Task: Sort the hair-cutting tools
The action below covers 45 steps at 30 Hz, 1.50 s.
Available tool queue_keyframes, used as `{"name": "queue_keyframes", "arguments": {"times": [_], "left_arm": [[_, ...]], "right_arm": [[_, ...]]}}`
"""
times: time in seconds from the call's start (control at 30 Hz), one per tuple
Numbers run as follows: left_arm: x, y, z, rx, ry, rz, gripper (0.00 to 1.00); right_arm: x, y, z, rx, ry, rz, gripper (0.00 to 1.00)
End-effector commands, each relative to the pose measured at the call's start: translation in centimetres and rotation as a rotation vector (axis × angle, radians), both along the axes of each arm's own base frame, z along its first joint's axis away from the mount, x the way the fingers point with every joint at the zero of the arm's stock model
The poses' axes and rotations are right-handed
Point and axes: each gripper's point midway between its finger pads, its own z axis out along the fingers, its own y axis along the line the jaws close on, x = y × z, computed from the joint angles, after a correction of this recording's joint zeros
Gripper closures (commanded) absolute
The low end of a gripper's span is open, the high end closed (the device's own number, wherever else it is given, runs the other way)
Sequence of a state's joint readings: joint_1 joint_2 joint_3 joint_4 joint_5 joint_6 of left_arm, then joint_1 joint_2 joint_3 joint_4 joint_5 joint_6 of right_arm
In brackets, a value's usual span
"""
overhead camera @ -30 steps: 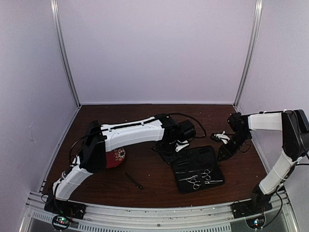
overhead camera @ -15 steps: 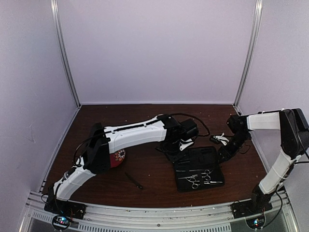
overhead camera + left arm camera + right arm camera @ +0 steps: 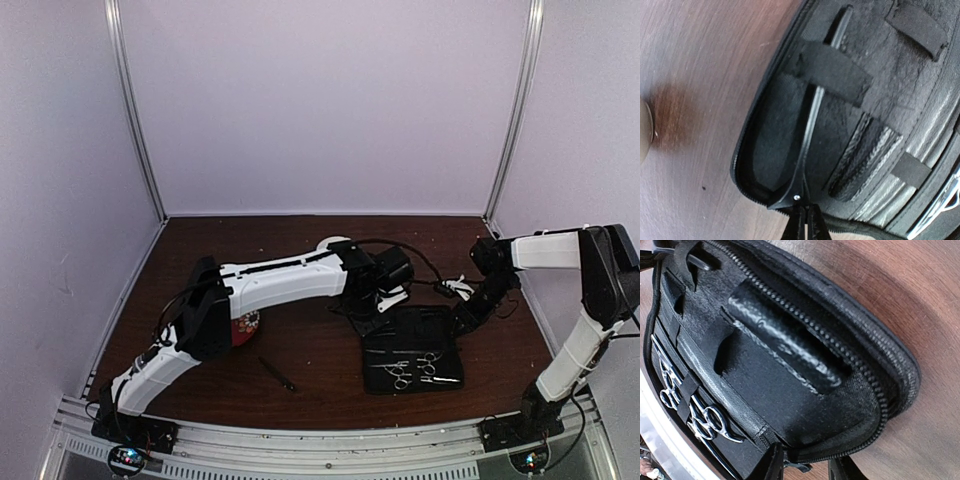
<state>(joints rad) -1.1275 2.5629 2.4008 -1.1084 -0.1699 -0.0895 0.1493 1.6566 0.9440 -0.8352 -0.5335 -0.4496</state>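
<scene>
Left hand (image 3: 804, 227) pinches black tool (image 3: 812, 115) in case (image 3: 765, 385) holding scissors (image 3: 707, 422); right hand's (image 3: 806, 467) state unclear.

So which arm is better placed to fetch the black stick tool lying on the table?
Probably left. The black stick tool lies left of the case, on the left arm's side; the right gripper sits at the case's far right edge, with the case between.
</scene>
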Motion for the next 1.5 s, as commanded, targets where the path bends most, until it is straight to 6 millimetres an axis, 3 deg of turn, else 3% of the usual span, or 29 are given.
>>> {"name": "queue_keyframes", "arguments": {"times": [0.0, 0.33, 0.67, 0.87, 1.03, 1.23, 1.47], "left_arm": [[0.6, -1.8, -0.9, -0.039, -0.033, -0.063, 1.00], [1.0, -0.2, -2.1, 0.038, -0.059, -0.135, 1.00], [1.2, -0.9, -2.5, 0.003, -0.044, -0.140, 1.00], [1.3, -1.0, -2.7, -0.015, -0.026, -0.124, 1.00], [1.2, -0.8, -1.8, -0.025, -0.027, -0.110, 1.00], [1.0, -0.6, 0.0, -0.042, -0.038, -0.128, 1.00], [0.9, -0.4, -0.5, -0.025, -0.032, -0.137, 1.00]], "right_arm": [[0.6, 0.5, 0.7, 0.037, -0.013, 0.008, 0.69], [1.7, 0.5, 1.3, 0.028, -0.051, -0.006, 0.69], [1.4, 2.6, 0.9, -0.017, -0.065, 0.082, 0.69], [2.1, 1.7, 2.4, -0.042, -0.122, 0.045, 0.69], [3.5, -0.9, 4.1, -0.084, -0.204, -0.044, 0.68], [3.5, -2.2, 1.7, -0.157, -0.147, -0.082, 0.65], [3.0, -1.8, 0.1, -0.163, -0.082, -0.058, 0.66]]}}
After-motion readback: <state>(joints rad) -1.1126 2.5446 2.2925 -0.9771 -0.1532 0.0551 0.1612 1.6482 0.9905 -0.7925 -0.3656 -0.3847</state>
